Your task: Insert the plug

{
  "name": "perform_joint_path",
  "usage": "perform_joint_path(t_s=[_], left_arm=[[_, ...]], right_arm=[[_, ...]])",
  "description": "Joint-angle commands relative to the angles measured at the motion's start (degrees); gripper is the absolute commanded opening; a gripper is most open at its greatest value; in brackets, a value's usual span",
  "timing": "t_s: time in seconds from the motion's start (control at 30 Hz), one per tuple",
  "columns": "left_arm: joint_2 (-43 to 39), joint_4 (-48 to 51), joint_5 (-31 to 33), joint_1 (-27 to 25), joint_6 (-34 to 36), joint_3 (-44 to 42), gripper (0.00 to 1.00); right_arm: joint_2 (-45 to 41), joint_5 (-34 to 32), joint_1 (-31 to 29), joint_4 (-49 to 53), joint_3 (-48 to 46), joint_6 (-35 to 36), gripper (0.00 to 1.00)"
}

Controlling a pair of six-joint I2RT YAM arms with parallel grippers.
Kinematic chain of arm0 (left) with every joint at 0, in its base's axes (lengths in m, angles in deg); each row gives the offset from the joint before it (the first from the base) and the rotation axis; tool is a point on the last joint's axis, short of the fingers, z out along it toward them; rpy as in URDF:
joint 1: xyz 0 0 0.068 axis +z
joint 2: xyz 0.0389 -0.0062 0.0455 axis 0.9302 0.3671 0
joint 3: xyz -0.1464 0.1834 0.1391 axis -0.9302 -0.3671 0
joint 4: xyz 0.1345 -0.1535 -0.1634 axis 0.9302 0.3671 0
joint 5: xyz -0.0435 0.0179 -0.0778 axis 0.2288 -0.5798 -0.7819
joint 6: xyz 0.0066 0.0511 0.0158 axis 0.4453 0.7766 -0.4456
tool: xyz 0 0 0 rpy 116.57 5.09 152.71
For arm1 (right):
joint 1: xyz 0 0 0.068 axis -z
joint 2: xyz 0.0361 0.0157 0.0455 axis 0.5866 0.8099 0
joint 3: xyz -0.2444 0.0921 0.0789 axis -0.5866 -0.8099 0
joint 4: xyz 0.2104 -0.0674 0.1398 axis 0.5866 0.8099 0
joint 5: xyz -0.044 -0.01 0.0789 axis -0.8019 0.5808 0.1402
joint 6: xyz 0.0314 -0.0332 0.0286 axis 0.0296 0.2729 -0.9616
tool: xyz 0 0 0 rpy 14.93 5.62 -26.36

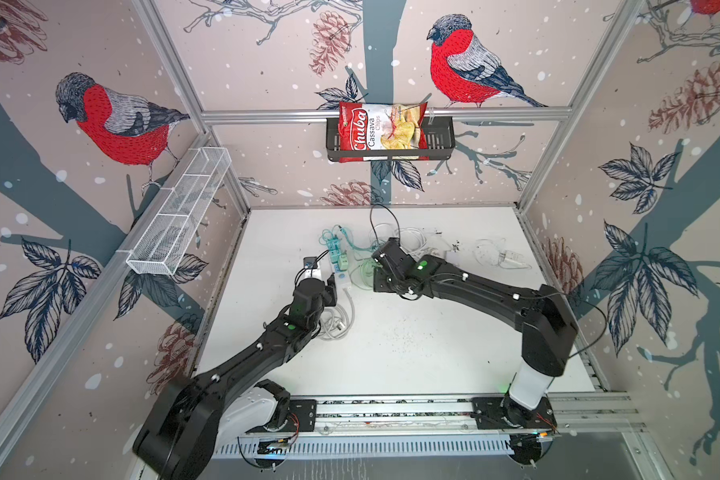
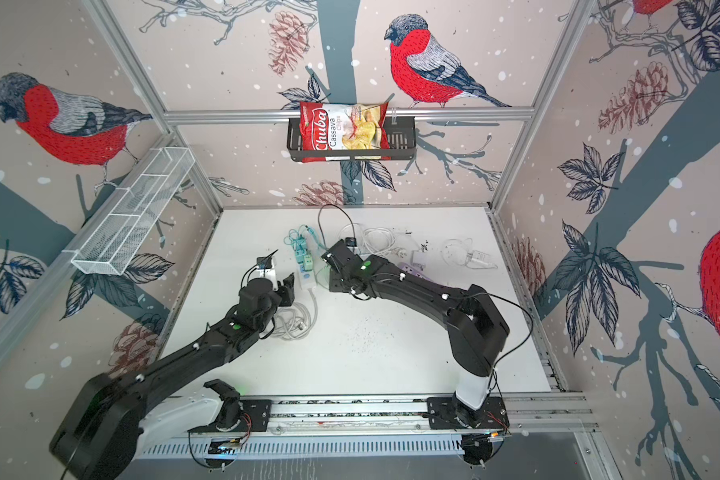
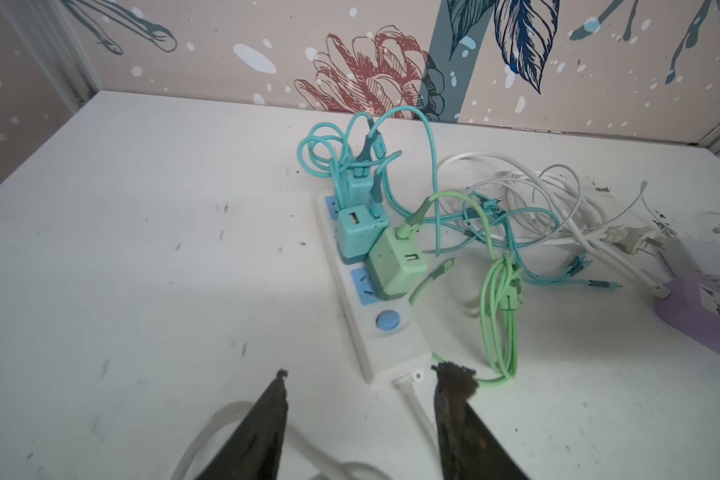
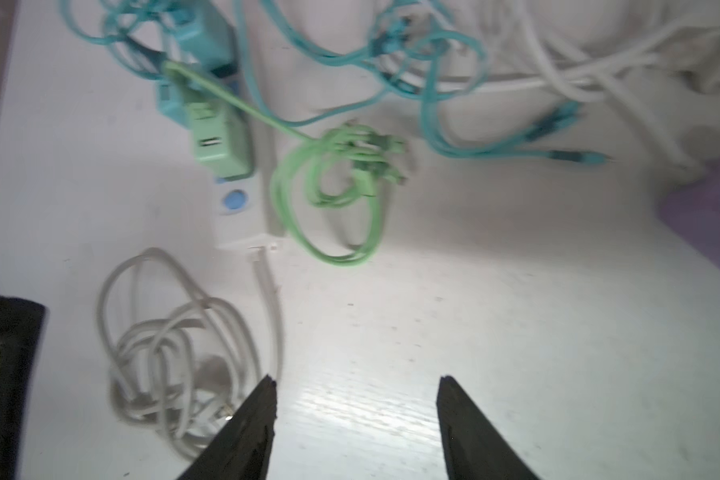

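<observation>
Both hands hung open and empty: my left gripper (image 3: pixel 366 370) by the cord end of the power strip (image 3: pixel 387 345), my right gripper (image 4: pixel 357 378) above the table (image 4: pixel 516 332). The green plug (image 3: pixel 395 266) sat on the strip, touching a teal plug (image 3: pixel 356 232).

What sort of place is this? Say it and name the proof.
Probably a robot test cell: aluminium frame holding bird-print walls, two arms on a base rail, a power strip with chargers on a white table.

The red chip bag (image 1: pixel 381 131) in the black wall basket (image 1: pixel 441 143) reads "Chuba Cassava Chips"; no other text is legible.
</observation>
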State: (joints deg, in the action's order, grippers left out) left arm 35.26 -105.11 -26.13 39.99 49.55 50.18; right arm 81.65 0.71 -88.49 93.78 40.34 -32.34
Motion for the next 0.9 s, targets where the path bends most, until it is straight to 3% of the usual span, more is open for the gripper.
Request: perform_joint_path(t_s=[0.0,0.1,0.27,0.6,0.87], left_arm=[[7.1,-3.91,-3.04,0.3,0.66,3.84,0.55],[11.33,-7.26,-7.64,1.57,-1.8,5.62,0.55],[15.64,-8.99,-10.21,4.19,-5.38,7.57,0.54],[22.67,-23.07,-26.6,10.85,-13.87,5.46,0.48],[24.37,-23.41,-30.82,11.15,-14.0,6.33,0.45]], right_arm=[[-4.62,-3.99,3.1,-2.1,-6.69,-1.63,0.62],[-9.15,-3.77,6.74,-3.92,-13.1,-1.47,0.63],[-14.15,-1.63,9.98,-6.8,-19.18,-0.37,0.62],[-13.94,0.49,10.92,-9.11,-21.1,1.63,0.61],[-13.68,1.69,11.43,-10.43,-21.89,2.57,0.61]])
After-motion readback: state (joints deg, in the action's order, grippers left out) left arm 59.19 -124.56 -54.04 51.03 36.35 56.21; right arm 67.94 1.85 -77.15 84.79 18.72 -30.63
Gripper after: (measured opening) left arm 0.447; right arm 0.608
